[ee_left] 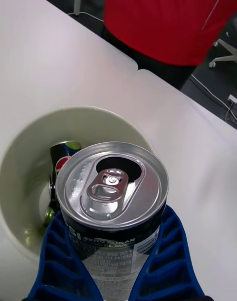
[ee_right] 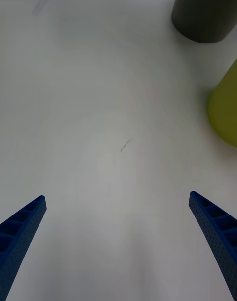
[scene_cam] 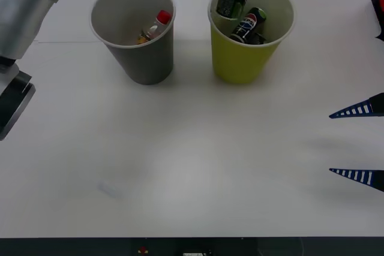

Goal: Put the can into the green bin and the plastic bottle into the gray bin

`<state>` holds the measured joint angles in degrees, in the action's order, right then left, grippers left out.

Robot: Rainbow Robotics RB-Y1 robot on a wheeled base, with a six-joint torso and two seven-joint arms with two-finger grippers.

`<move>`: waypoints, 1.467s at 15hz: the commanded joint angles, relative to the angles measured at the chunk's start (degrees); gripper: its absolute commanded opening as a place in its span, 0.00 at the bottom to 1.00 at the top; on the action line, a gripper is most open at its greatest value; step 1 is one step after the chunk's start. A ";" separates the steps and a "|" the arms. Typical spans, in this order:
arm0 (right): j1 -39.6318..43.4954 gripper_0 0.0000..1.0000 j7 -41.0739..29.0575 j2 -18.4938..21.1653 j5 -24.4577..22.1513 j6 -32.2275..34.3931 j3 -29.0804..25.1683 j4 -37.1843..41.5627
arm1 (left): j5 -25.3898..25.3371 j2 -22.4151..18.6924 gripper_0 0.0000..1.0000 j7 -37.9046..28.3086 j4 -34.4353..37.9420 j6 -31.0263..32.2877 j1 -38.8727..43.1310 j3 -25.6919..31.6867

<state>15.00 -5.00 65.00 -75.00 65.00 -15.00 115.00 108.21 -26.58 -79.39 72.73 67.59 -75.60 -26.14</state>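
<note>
Can (ee_left: 112, 194), upright, sits pinched in our left gripper (ee_left: 116, 261) directly over the green bin's (scene_cam: 243, 58) mouth; our right gripper (scene_cam: 358, 142) idles spread wide.

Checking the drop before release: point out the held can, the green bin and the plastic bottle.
can (ee_left: 112, 185): left wrist view, silver top.
green bin (scene_cam: 240, 61): front view, outer wall.
plastic bottle (scene_cam: 155, 27): front view, neck below the red cap.

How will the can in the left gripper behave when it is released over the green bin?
The can is open at the top, so it is probably empty and light. It would likely drop easily and clatter onto the other can lying inside the green bin. Its thin wall may dent under the left gripper, which is clamped around its smooth side.
</note>
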 commanded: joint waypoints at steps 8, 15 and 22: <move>0.00 1.00 0.00 0.00 0.00 0.00 0.00 0.00 | 5.70 6.19 0.29 4.06 -11.38 -7.82 -4.65 -5.15; 0.00 1.00 0.00 0.00 0.00 0.00 0.00 0.00 | 5.09 6.71 1.00 6.61 -11.29 -7.82 -4.65 -5.06; 0.00 1.00 0.00 0.00 0.00 0.00 0.00 0.00 | -3.53 0.56 1.00 15.49 -6.11 -7.56 0.10 -3.57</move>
<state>15.00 -5.00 65.00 -75.00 65.00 -15.00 115.00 105.00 -25.12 -64.21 64.88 59.96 -76.69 -30.09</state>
